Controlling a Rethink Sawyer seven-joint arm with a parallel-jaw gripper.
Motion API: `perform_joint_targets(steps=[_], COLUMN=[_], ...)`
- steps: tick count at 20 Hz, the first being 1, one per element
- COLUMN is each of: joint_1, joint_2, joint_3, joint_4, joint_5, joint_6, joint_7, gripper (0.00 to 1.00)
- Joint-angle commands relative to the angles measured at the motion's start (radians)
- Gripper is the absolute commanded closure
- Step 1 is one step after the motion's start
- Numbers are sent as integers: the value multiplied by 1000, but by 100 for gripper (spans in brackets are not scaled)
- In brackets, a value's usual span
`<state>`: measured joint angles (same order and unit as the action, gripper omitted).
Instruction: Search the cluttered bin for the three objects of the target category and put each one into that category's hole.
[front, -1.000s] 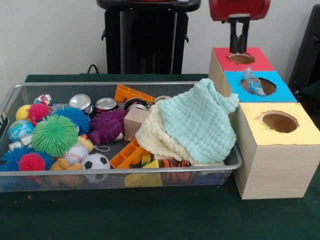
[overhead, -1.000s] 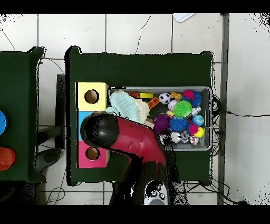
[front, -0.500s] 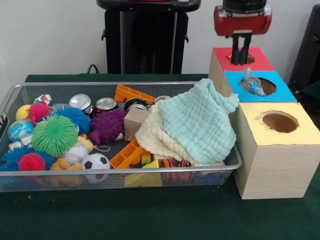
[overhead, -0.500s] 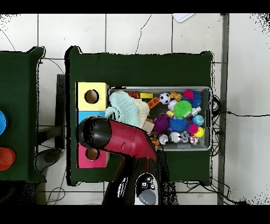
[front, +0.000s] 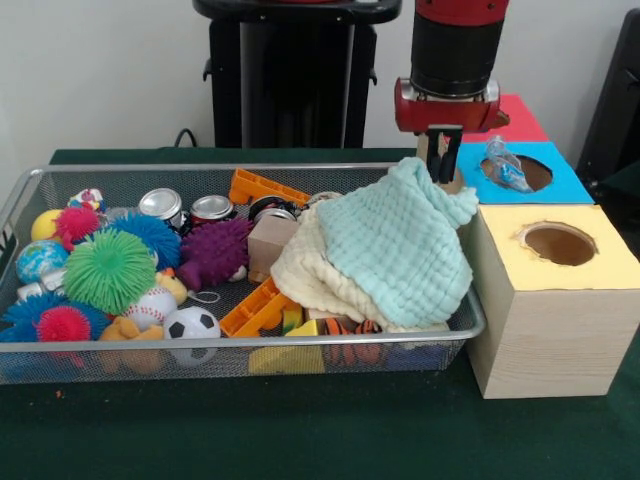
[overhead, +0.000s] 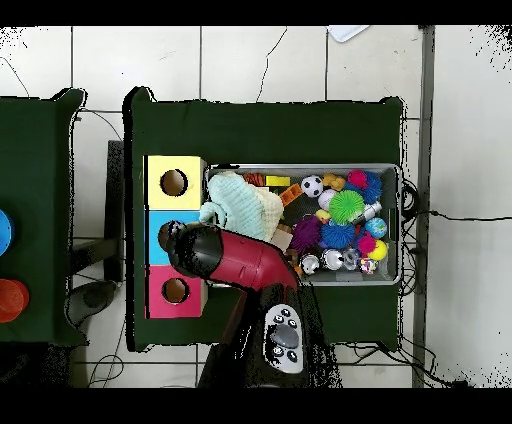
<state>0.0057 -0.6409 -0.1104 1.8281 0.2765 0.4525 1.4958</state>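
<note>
The gripper (front: 445, 150) hangs at the bin's (front: 30, 185) corner by the cloth (front: 390, 245); it grasps nothing. Target objects probably lie under the cloth, so lift it aside first, gripping one edge only.

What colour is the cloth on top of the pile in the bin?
Mint green cloth, over a cream one; the front view shows it best.
</note>
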Motion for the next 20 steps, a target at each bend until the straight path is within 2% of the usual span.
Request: perform_joint_targets(steps=[1,6,9,13,20], joint_1=[34,104,132,146,150], joint_2=[56,-22,-53,-51,-48], joint_3=[75,-15,-58,-86,-97], joint_4=[-25,-89,-118,-146,-157], joint_5=[28,-5,-25,-29,-18], joint_6=[33,261,349,377,370], joint_7=[225,260,259,244,232], gripper=[100,100,100,100,100])
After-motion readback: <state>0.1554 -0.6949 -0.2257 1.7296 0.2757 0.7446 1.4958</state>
